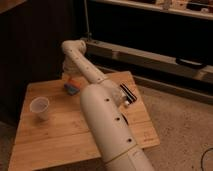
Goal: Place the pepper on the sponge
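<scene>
I see a wooden table [55,135] with its near edge and left edge in plain view. The near left part is bare wood, so there is lots of room there. A clear cup [39,107] stands alone close to the left edge, well apart from everything else. My big white arm [107,120] crosses the right half of the table and hides much of it. A black ridged thing [128,93] lies by the right edge, just beside the arm.

The gripper [70,76] hangs at the far side of the table, pointing down. I cannot tell if it is open or closed. Right under it is the orange pepper [75,81], at the far edge of the blue-grey sponge [72,90] and touching it, I think. I cannot tell if the gripper holds the pepper.
</scene>
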{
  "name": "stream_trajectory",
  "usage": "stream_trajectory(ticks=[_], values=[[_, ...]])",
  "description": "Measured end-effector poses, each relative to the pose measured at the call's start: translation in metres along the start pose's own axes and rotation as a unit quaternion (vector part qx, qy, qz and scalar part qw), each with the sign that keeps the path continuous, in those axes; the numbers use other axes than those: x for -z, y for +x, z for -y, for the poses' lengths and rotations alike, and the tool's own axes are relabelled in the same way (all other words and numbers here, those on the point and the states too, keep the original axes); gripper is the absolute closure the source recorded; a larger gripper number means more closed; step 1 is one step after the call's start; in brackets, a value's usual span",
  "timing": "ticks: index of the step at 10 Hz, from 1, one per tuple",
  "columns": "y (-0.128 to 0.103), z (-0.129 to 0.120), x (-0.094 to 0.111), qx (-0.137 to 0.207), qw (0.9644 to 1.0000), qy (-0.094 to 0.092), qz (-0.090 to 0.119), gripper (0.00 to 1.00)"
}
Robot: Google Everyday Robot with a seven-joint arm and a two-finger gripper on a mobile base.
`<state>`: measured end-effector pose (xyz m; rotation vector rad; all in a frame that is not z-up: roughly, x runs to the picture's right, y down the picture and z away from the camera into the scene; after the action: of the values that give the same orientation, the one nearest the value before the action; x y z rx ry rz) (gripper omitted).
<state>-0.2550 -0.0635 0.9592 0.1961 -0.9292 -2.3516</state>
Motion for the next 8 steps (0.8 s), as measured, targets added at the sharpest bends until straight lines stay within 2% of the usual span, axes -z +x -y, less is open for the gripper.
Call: stream_trajectory(ticks=[4,8], values=[[-0.011,0.0,-0.021,-0.012,0.9998,0.01,0.009,0.73],[-0.018,-0.01,-0.023,-0.031,0.9995,0.01,0.007,0.73]])
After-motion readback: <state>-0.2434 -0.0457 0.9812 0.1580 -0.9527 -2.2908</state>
